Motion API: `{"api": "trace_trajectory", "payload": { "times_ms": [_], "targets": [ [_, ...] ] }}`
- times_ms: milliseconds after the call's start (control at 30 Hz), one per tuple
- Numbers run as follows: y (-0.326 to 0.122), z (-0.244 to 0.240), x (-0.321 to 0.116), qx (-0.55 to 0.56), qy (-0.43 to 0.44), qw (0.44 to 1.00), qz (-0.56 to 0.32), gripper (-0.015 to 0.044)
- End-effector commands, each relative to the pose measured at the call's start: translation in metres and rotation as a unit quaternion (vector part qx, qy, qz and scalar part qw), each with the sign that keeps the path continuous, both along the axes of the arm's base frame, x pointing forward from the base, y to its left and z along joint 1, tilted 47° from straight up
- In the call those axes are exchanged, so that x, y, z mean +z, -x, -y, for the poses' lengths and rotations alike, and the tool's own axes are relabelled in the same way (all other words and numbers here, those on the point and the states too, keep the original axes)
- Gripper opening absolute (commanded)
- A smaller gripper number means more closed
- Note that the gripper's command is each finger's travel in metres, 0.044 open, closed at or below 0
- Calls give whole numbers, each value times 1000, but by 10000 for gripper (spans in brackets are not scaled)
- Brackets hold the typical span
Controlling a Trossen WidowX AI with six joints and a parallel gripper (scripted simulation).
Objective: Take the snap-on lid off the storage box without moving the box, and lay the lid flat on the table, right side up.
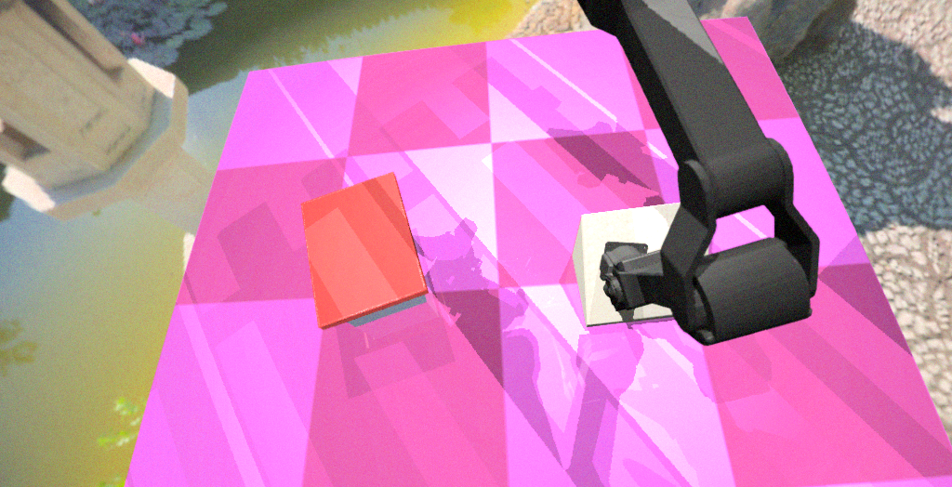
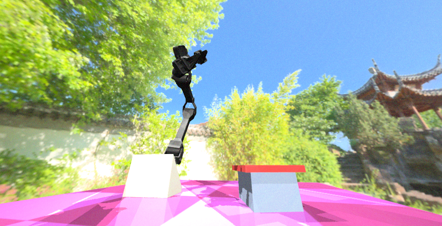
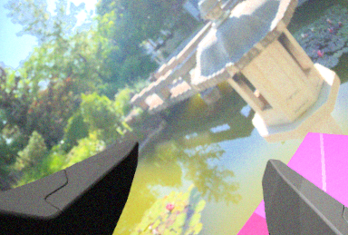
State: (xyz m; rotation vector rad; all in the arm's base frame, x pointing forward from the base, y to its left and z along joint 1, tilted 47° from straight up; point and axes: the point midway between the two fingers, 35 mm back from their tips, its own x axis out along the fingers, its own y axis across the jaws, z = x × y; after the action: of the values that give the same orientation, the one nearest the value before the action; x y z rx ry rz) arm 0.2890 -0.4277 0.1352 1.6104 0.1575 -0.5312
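Note:
The red lid [image 1: 363, 251] [image 2: 272, 168] sits flat on top of the blue-grey storage box [image 1: 392, 309] [image 2: 275, 190], overhanging its walls. The box stands upright on the pink and magenta checked table [image 1: 412, 430] [image 2: 197, 215], left in the top view and right of centre in the exterior view. My gripper [image 2: 204, 56] [image 3: 201, 161] is open, with its black fingers apart and nothing between them. It is raised high above the table, well away from the lid, and points sideways. The wrist view shows neither lid nor box.
A cream block [image 1: 592, 270] [image 2: 148, 175] with sloping sides stands on the table, right of the box in the top view and left of it in the exterior view. My arm [image 1: 692, 91] [image 2: 184, 125] rises by this block and hides part of it in the top view.

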Motion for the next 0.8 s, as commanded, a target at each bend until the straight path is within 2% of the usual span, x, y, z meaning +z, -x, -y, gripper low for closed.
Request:
{"api": "trace_trajectory", "payload": {
  "times_ms": [0, 133, 233, 400, 533, 667, 767],
  "targets": [
    [-16, -45, -41, 69, -54, 996, -23, 235],
    [-28, -102, -76, 147, -112, 982, -42, 235],
    [-30, -123, -87, 174, -135, 974, -46, 235],
    [-31, -198, -115, 259, -216, 940, -57, 235],
    [-27, -239, -125, 300, -263, 915, -59, 235],
    [-15, -301, -132, 351, -343, 870, -56, 235],
    [-12, -311, -132, 358, -357, 861, -55, 235]
  ]
}}
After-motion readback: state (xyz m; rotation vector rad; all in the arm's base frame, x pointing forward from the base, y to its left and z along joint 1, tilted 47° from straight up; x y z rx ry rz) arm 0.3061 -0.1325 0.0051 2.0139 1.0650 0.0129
